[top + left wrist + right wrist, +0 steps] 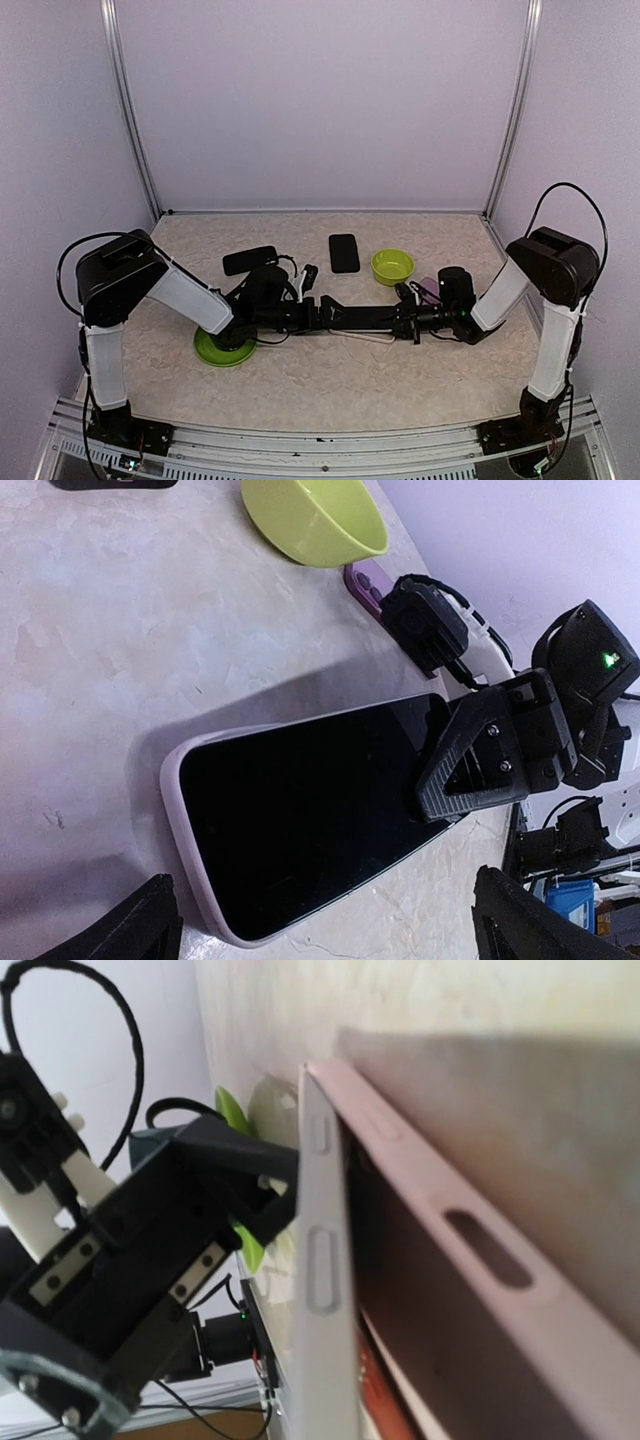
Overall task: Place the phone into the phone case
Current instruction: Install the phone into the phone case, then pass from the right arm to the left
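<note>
The phone [300, 820], black screen up, lies with its near end seated in the pale pink phone case [172, 800] in the middle of the table. Its far end is tilted up out of the case [470, 1250], the silver side edge [325, 1260] showing. My right gripper [405, 318] is shut on that raised far end, one ribbed finger [470, 775] lying on the screen. My left gripper [335, 928] hovers open over the near end, a fingertip standing out on either side and touching nothing. The case [375, 337] shows in the top view as a pale strip under both grippers.
A lime bowl [392, 266] and a purple object [430, 289] sit just behind the right gripper. Further back lie a black phone [344, 252] and another black slab [250, 260]. A green plate [222, 348] lies under the left arm.
</note>
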Robot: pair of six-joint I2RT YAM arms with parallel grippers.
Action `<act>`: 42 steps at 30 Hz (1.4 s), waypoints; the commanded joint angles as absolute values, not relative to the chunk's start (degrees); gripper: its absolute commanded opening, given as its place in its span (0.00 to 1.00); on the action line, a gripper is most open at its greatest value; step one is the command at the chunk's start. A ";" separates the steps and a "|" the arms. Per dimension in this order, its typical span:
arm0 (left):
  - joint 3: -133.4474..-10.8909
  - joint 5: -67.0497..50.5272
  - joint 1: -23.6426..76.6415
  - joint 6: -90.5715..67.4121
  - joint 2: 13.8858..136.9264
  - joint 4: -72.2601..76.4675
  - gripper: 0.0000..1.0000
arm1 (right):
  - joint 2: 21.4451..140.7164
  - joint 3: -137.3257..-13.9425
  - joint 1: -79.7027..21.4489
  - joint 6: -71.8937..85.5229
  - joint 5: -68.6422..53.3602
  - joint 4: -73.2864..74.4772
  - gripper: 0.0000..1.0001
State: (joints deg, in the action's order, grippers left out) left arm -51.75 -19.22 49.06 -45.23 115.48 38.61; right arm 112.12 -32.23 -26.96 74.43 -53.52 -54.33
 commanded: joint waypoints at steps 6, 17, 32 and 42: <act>-51.83 -21.84 48.17 -45.53 113.23 38.23 0.99 | 104.06 -30.31 -27.59 67.50 -54.42 -55.16 0.00; -53.24 -29.59 48.16 -47.53 112.42 42.05 0.95 | 99.34 -29.43 -28.48 57.26 -53.64 -51.98 0.00; -53.84 -37.73 49.88 -49.12 110.87 49.29 0.80 | 97.99 -31.57 -31.82 51.65 -55.07 -48.72 0.00; -52.15 -41.03 50.10 -52.45 111.39 56.50 0.63 | 98.82 -31.51 -32.70 51.15 -57.87 -50.42 0.00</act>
